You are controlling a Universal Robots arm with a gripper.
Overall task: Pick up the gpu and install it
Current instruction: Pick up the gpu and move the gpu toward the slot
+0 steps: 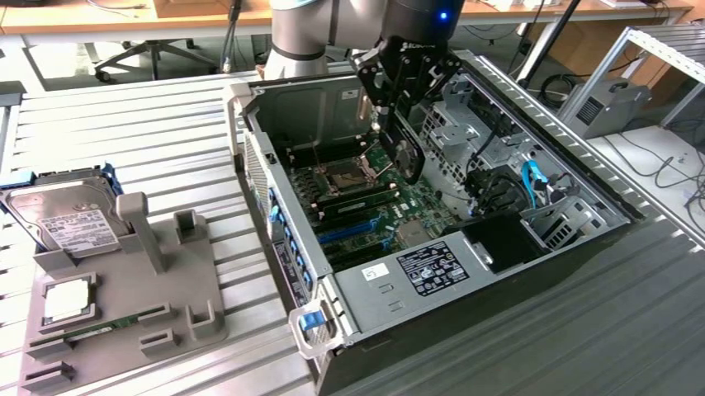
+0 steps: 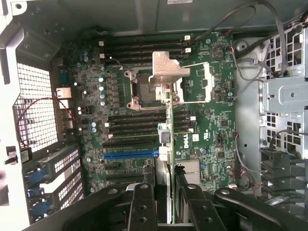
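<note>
The gpu hangs dark and edge-on inside the open computer case, just above the motherboard. My gripper reaches down from above and is shut on the card's upper part. In the wrist view the gpu is a thin green edge running away from my gripper. Its black fingers press on either side, and the silver end bracket is at the far end. The card floats over the CPU socket and black slots, beside the blue slot.
On the exterior view's left a grey fixture holds a silver hard drive, a processor chip and a green memory stick. Drive cages and blue cables crowd the case's right side. The rear grille flanks the board.
</note>
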